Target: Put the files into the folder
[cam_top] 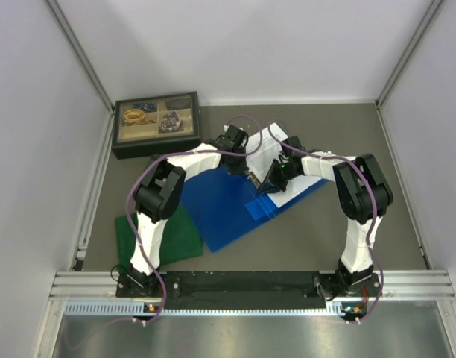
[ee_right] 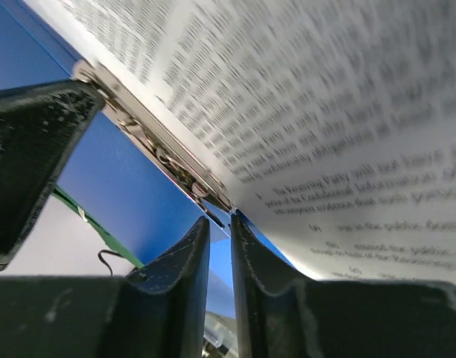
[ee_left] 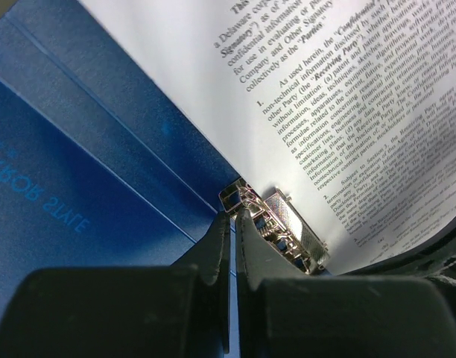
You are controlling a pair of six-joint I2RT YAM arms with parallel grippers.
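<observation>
The blue folder (cam_top: 228, 209) lies open on the table. The white printed files (cam_top: 264, 145) rest on its far half, against the metal ring mechanism (ee_left: 287, 227). My left gripper (ee_left: 232, 215) has its jaws nearly together, and its tips touch the far end of the mechanism. My right gripper (ee_right: 220, 220) has its jaws close together with a thin gap. Its tips are at the other end of the mechanism (ee_right: 153, 149), under the lifted edge of the files (ee_right: 325, 112). Both grippers meet over the folder's spine (cam_top: 261, 175).
A green folded cloth (cam_top: 176, 235) lies at the folder's left front corner. A dark compartment box (cam_top: 155, 123) with small items stands at the back left. White enclosure walls stand on three sides.
</observation>
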